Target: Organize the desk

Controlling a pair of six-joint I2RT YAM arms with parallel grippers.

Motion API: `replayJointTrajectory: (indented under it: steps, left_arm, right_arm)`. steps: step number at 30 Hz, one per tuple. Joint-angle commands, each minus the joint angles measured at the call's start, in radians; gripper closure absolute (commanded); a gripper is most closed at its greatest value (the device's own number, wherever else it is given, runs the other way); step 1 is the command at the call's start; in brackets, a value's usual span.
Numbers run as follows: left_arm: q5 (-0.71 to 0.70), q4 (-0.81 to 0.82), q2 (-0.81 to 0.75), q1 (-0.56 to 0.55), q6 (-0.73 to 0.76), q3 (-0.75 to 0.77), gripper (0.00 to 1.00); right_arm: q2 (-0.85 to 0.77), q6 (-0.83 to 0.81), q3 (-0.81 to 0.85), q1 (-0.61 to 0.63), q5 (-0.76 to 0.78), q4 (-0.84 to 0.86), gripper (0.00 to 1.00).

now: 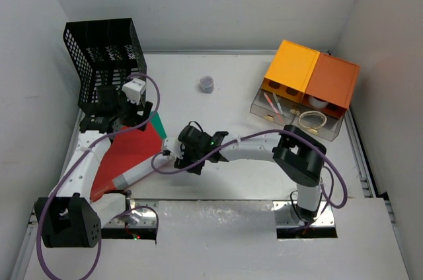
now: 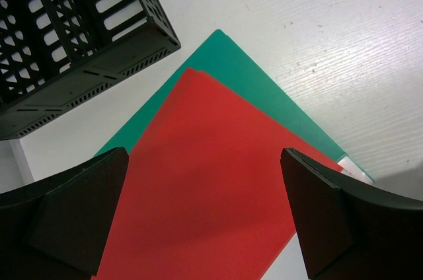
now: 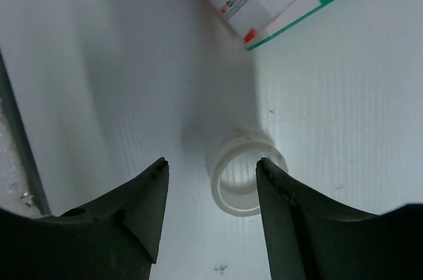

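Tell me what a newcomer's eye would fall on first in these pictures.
The red sheet lying on a green sheet at the left of the desk stands out most, with the left pincer open above it. Next come the two orange drawer boxes at the far right and the black mesh rack at the far left. A white tape ring lies on the desk under the open right pincer.
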Motion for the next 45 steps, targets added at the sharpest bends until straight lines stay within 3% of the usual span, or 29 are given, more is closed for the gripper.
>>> replayJointTrajectory:
  steps: [1,8,27,35,38,42,45]
  left_arm:
    - [-0.002,0.027,-0.001,0.011,-0.002,-0.004,0.00]
    - [0.000,0.031,0.011,0.011,0.003,-0.004,0.01]
    - [0.006,0.035,0.026,0.011,0.006,-0.006,0.00]
    - [0.012,0.035,0.031,0.011,0.010,-0.006,0.00]
    - [0.013,0.034,0.032,0.012,0.010,-0.006,0.00]
    - [0.021,0.031,0.034,0.011,0.013,-0.004,0.00]
    - [0.024,0.029,0.032,0.009,0.014,-0.004,0.00]
  right_arm:
    - [0.004,0.007,0.056,-0.004,0.053,0.057,0.46]
    - [0.096,0.046,0.086,-0.004,0.108,0.008,0.51]
    - [-0.035,0.045,0.002,0.038,0.182,0.065,0.52]
    - [-0.061,0.048,-0.001,0.039,0.214,-0.003,0.52]
    - [-0.094,0.054,-0.024,0.039,0.235,-0.014,0.48]
    - [-0.141,0.088,-0.053,0.039,0.278,-0.058,0.33]
    - [-0.157,0.125,-0.076,0.039,0.286,-0.064,0.28]
